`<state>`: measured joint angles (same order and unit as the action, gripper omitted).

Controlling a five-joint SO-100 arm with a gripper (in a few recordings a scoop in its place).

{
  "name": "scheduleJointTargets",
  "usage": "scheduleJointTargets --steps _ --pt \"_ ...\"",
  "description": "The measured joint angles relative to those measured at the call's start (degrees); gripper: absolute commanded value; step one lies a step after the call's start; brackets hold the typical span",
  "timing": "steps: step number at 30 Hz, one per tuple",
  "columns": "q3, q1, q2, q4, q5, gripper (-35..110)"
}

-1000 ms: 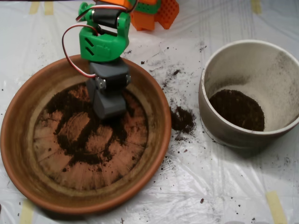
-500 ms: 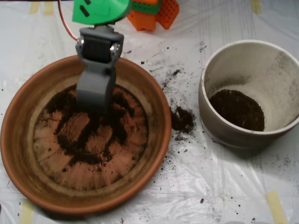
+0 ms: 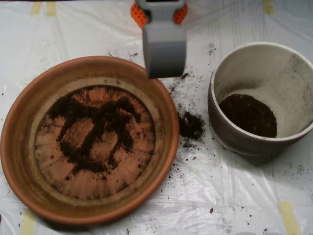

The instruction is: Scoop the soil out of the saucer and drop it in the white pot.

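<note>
We see dark, crumbly soil (image 3: 100,128) spread thinly over the ridged floor of a wide terracotta saucer (image 3: 19,161) on the left of the scene. The soil forms an uneven patch with bare orange clay showing through it, thickest toward the far half of the dish floor. A second mound of soil lies at the bottom of the white pot (image 3: 288,73), which stands to the right, well apart from the saucer. Between the two, just beside the saucer's right rim, sits a small spilled clump of soil (image 3: 190,125), with loose crumbs scattered around it on the clear plastic sheet (image 3: 205,196) that covers the table.

The grey scoop (image 3: 165,53) hangs over the far right edge of the saucer's rim, its rounded tip pointing toward us. It is clear of the soil patch, which lies to its left and nearer to us, and it sits to the left of the white pot. We see the scoop from above as one smooth grey shell, and we cannot tell whether its halves are parted or closed, or whether it carries any soil.

Above the scoop, the arm is cut off by the far edge of the view; only a grey bracket and slivers of orange plastic (image 3: 138,13) behind it are visible. Strips of yellowish tape (image 3: 289,215) hold the sheet at its edges.
</note>
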<state>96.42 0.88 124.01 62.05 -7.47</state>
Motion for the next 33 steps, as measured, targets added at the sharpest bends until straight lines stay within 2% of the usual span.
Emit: scheduleJointTargets --steps 8,10,12,15,24,33 --pt "-11.5 -16.7 -9.9 7.1 -4.7 0" --pt "-13.5 -21.5 -14.9 9.6 -6.9 9" --pt "-14.1 -25.3 -20.0 11.8 -7.6 29" --pt "-14.1 -27.7 -25.6 13.5 -7.3 32" --pt "-16.1 -24.4 -24.8 14.2 -1.9 31" --pt "-23.6 -11.3 -14.2 13.6 8.7 29"
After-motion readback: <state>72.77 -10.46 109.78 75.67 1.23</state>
